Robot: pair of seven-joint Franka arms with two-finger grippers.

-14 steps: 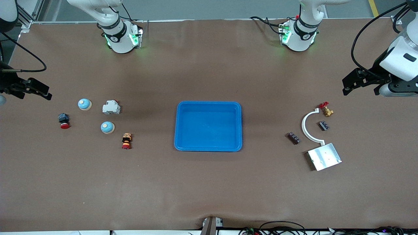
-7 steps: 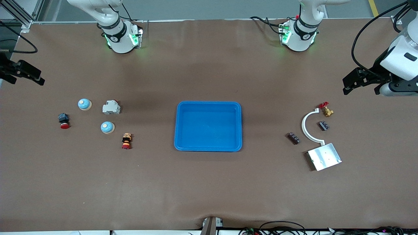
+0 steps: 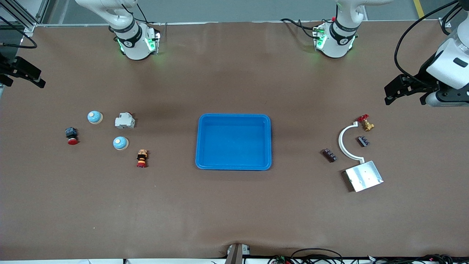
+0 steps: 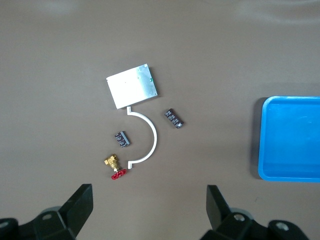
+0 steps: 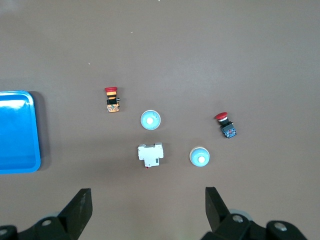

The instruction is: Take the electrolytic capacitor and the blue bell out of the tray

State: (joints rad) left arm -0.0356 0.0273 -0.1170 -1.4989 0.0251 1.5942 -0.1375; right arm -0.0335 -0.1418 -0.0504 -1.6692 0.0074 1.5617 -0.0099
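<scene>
Right pincer [image 3: 27, 75], spread and gripping nothing, is hanging over the surface's right-arm end, above two blue bells [image 3: 95, 117] [image 3: 120, 143] standing outside the tray [image 3: 200, 146]. Tray is lying mid-surface with nothing in it, no capacitor identifiable anywhere. Left pincer [image 3: 394, 96], likewise spread, is hanging over the left-arm end.

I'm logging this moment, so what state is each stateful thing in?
Tray: upright, nothing in it.
Two blue bells: upright on the table, outside the tray, toward the right arm's end.
Left gripper: open, holding nothing.
Right gripper: open, holding nothing.
</scene>
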